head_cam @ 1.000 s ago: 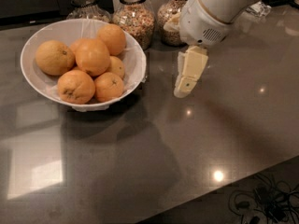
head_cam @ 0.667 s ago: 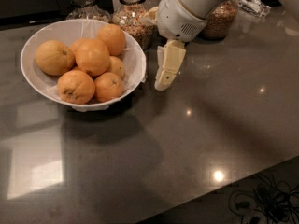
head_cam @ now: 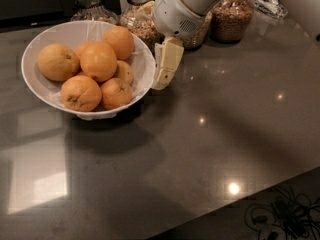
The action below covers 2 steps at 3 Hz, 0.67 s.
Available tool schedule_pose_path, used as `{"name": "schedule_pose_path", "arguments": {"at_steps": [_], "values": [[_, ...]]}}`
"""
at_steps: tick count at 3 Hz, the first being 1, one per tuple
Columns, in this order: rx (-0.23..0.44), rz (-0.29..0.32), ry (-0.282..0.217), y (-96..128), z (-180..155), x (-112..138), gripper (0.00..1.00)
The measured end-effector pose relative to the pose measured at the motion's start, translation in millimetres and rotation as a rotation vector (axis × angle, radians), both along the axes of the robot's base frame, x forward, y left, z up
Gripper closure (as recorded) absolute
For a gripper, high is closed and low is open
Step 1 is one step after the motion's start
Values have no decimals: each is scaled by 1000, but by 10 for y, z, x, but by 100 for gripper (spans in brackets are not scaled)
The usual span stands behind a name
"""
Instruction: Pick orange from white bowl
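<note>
The robot's cream-coloured gripper hung pointing downward from a rounded white wrist housing, just beside the right rim of the wide, shallow white bowl; it was spread fully open. Six round oranges lay piled inside that bowl, which sat on the glossy dark grey countertop. Behind the gripper, glass jars of grains stood along the counter's back edge.

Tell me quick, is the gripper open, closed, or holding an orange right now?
Gripper: just outside the right rim of the white bowl, holding none of the oranges; it is open.
</note>
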<state>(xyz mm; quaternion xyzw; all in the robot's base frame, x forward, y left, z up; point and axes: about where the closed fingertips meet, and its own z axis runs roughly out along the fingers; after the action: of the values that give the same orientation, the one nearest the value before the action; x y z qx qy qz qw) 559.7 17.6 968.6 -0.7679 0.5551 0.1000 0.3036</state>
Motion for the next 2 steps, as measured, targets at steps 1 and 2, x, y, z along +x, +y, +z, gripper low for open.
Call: {"name": "schedule_pose_path", "arguments": {"at_steps": [1, 2], "values": [[41, 41, -4, 96, -8, 4, 0], [79, 161, -13, 426, -35, 93, 0]]}}
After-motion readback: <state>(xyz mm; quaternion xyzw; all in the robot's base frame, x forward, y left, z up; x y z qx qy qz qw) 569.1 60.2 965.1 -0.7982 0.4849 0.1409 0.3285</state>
